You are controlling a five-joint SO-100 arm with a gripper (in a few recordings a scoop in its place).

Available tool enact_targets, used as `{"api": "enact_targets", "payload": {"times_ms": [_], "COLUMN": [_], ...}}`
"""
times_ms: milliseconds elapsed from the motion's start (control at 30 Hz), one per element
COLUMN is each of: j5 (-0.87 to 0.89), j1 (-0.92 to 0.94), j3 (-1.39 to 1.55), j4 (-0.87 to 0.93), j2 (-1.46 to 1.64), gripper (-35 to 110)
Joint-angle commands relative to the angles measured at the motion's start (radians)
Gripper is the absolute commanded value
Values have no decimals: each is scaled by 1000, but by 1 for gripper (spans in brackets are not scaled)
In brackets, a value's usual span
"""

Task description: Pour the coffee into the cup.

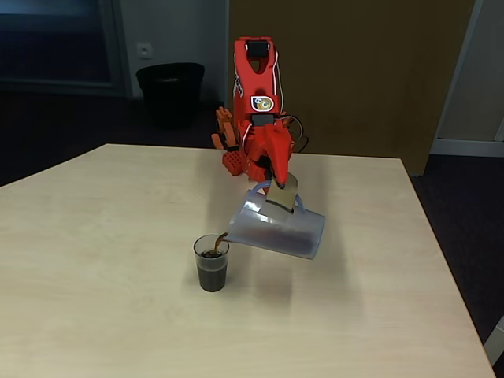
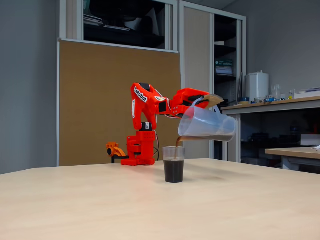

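Note:
The small clear cup (image 1: 212,264) (image 2: 173,164) stands upright on the table and holds dark coffee (image 1: 212,276) (image 2: 173,170) to well over half its height. A translucent jug (image 1: 279,230) (image 2: 206,125) hangs tipped almost flat above and beside it, spout over the cup's rim. A thin dark stream of coffee runs from the spout into the cup in both fixed views. My red gripper (image 1: 277,187) (image 2: 202,101) is shut on the jug's handle from the side. Little liquid shows inside the jug.
The light wooden table (image 1: 94,236) (image 2: 75,200) is wide around the cup. My red arm's base (image 2: 141,152) stands at the far edge. A black bin (image 1: 169,90) and a brown board (image 2: 100,100) lie behind the table.

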Motion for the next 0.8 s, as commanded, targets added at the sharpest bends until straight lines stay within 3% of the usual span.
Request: {"api": "enact_targets", "payload": {"times_ms": [0,767], "j5": [-31,-552], "j1": [-15,-135], "j3": [-6,-233], "j4": [-29,334], "j2": [37,-72], "gripper": [0,0]}}
